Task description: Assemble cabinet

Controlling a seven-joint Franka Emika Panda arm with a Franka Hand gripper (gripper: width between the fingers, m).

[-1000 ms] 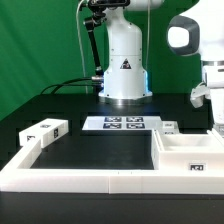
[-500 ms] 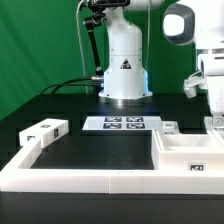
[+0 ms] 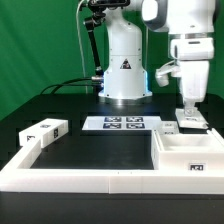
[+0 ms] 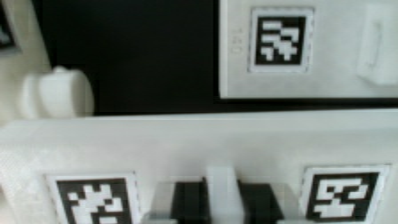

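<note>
Well, we couldn't tell the end effector's [image 3: 190,118] opening. It hung close over the far side of the cabinet box [image 3: 186,160], at the tabletop's [image 3: 100,150] exterior-view right. We judged the box light, stiff, slick plastic, best gripped across a thin wall.

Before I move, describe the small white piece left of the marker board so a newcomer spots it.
Start at the white robot base and the marker board in front of it. Toward the exterior view's left, by the rail corner, lies the small white block, alone, tagged, far from the open box.
</note>
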